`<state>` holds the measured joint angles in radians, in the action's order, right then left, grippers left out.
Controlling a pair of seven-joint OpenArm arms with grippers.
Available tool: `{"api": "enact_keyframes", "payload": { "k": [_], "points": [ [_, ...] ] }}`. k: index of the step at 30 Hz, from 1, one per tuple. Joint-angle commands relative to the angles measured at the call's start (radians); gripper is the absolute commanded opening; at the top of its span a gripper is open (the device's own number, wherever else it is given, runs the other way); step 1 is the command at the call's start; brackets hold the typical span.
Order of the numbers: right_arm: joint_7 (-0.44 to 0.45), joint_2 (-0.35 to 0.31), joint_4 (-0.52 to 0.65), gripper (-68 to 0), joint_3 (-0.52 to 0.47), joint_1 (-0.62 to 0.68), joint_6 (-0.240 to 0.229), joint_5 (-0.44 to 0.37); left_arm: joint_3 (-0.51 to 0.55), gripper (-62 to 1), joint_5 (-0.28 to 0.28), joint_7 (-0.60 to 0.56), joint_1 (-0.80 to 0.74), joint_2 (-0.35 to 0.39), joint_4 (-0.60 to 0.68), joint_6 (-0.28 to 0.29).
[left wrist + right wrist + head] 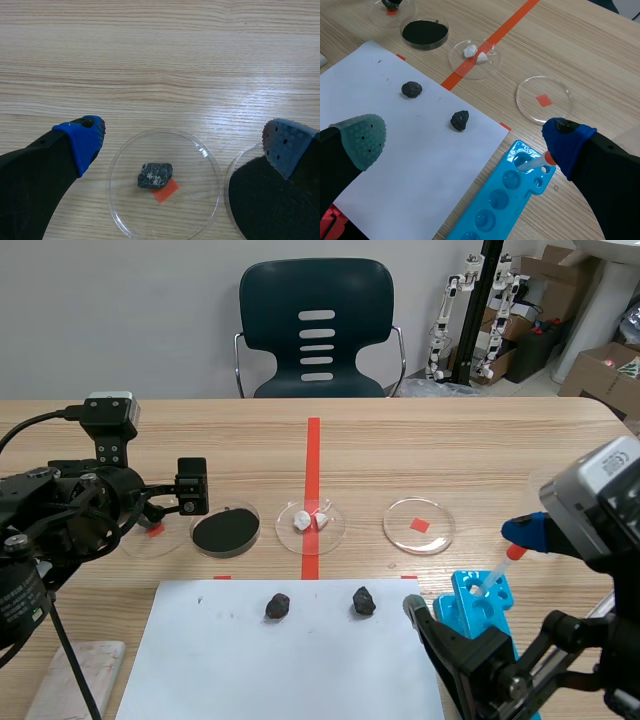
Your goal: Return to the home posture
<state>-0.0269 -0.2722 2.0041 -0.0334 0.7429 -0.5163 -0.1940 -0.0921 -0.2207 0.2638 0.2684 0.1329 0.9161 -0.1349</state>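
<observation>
The grainy wooden table carries a smooth white paper sheet. The right gripper hangs beside the sheet with its fingers wide apart. A rough dark lump lies between them, and a glossy blue welled rack lies beside its blue pad. The left gripper, fingers also spread, hovers over a clear round dish holding a jagged grey stone.

Four dishes, three dark rocks
</observation>
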Motion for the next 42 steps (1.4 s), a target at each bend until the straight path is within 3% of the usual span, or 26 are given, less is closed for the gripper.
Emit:
{"api": "enact_keyframes", "payload": {
  "k": [1, 20, 24, 28, 33, 42],
  "points": [
    [0.014, -0.005, 0.024, 0.4, -0.012, -0.009, 0.000, -0.011, 0.004, 1.4, 0.001, -0.013, 0.011, 0.001, 0.008, -0.001],
    [0.014, -0.005, 0.024, 0.4, -0.012, -0.009, 0.000, -0.011, 0.004, 1.4, 0.001, -0.014, 0.011, 0.001, 0.008, 0.000],
    [0.014, -0.005, 0.024, 0.4, -0.012, -0.009, 0.000, -0.011, 0.004, 1.4, 0.001, -0.027, 0.008, 0.001, 0.008, 0.067],
    [0.014, -0.005, 0.024, 0.4, -0.012, -0.009, 0.000, -0.011, 0.004, 1.4, 0.001, -0.129, -0.018, 0.001, 0.008, 0.163],
    [0.014, -0.005, 0.024, 0.4, -0.012, -0.009, 0.000, -0.011, 0.004, 1.4, 0.036, -0.232, -0.076, 0.003, 0.034, 0.230],
    [0.014, -0.005, 0.024, 0.4, -0.012, -0.009, 0.000, -0.011, 0.004, 1.4, 0.145, -0.325, -0.292, 0.004, 0.325, 0.244]
  ]
}}
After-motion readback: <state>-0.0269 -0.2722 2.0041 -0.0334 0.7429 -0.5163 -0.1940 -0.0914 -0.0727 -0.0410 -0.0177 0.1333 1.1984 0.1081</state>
